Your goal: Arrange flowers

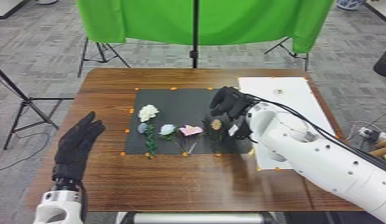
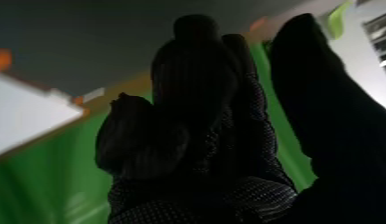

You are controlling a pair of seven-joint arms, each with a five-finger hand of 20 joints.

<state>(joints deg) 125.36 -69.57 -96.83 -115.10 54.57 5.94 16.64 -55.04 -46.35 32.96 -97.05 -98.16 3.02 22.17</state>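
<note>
We observe the brown bench (image 1: 109, 187) with a dark mat (image 1: 185, 102) at its middle and a white sheet (image 1: 300, 112) on its right side. We locate the flowers in a loose row on the mat, as follows: the white flower (image 1: 149, 111) lies farthest left and far, the blue-grey flower (image 1: 143, 128) lies on its near side, and the pale blue flower (image 1: 167, 129) and the pink flower (image 1: 190, 130) lie in turn to the right. The tan flower (image 1: 216, 124) lies right of the pink flower, near the right hand (image 1: 227, 102). A leafy green stem (image 1: 152, 143) extends toward the near edge of the mat. We find the right hand over the right portion of the mat, beside the sheet. In the right wrist view, we see the right hand (image 2: 198, 85) with its thumb set apart from its fingers, one finger more bent than the tall ones. We find the left hand (image 1: 74, 150) above the left side of the bench, well apart from the flowers, its fingers extended and close together.
</note>
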